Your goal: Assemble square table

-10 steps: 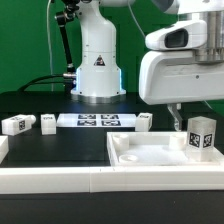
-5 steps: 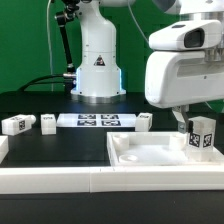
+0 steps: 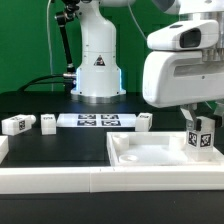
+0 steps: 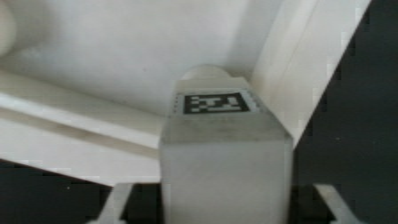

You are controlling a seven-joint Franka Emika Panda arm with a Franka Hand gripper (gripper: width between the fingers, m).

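Note:
The square table's top is a white slab with a recessed middle, lying at the exterior view's right. One white tagged leg stands upright on its near right corner. My gripper hangs straight down over that leg with a finger on each side. In the wrist view the leg fills the middle and its tag faces the camera. The fingers press on it from each side, so the gripper is closed on the leg. Three more legs lie on the black table.
The marker board lies flat between the loose legs, in front of the arm's white base. A long white rail runs along the front edge. A green wall stands behind.
My hand has turned slightly in place over the standing leg. Its fingers now straddle the leg and have drawn closer together.

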